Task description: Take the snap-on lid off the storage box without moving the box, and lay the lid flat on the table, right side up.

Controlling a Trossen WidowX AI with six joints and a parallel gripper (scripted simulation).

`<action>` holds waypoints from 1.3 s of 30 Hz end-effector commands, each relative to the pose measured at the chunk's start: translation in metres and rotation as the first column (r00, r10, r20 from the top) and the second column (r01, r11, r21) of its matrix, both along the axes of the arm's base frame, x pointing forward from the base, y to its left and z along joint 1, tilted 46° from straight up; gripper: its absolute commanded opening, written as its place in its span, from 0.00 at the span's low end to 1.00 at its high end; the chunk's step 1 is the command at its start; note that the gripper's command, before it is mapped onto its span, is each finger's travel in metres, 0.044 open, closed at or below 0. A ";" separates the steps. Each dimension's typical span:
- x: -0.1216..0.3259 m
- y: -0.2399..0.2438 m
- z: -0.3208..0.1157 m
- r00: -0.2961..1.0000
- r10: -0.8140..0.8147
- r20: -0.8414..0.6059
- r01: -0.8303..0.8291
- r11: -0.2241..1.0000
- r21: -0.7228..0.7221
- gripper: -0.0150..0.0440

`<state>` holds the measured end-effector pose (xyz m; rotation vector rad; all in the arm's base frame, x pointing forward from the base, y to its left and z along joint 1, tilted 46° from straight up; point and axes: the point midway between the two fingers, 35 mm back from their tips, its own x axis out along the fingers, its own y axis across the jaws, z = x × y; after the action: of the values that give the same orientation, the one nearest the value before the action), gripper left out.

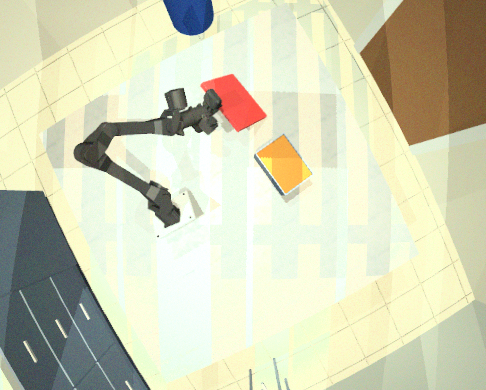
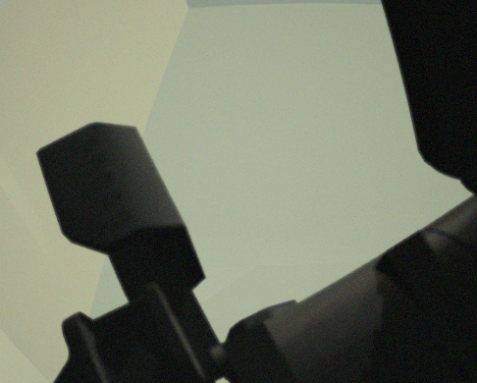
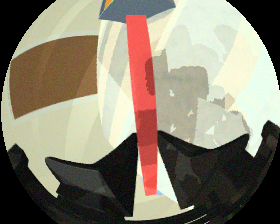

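The red lid (image 1: pixel 242 105) (image 3: pixel 142 75) is off the box, with its broad face showing in the top view and edge-on in the wrist view. My gripper (image 1: pixel 216 112) (image 3: pixel 146 136) is shut on the lid's near edge, one finger on each side. A small shadow shows beside the lid; its exact height above the table cannot be told. The storage box (image 1: pixel 269 176) (image 3: pixel 140 10) has blue-grey walls and stands open, with orange showing inside. It is apart from the lid, to its lower right in the top view. The exterior view shows only dark arm parts close up, neither lid nor box.
The pale table (image 1: pixel 310 250) lies under the arm, lid and box. The arm's white base plate (image 1: pixel 185 205) is left of the box. A blue rounded object (image 1: pixel 192 17) is at the top edge, and a dark cabinet (image 1: pixel 45 280) is at lower left.
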<state>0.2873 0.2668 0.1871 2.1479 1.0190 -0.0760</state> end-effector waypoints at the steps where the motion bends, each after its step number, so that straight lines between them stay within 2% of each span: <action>1: -0.002 0.005 -0.013 1.000 0.009 -0.030 -0.009 1.000 -0.012 0.25; 39: -0.006 0.027 -0.034 0.999 0.009 -0.031 -0.009 1.000 -0.011 0.25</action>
<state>0.2830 0.2894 0.1615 2.1442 1.0275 -0.0898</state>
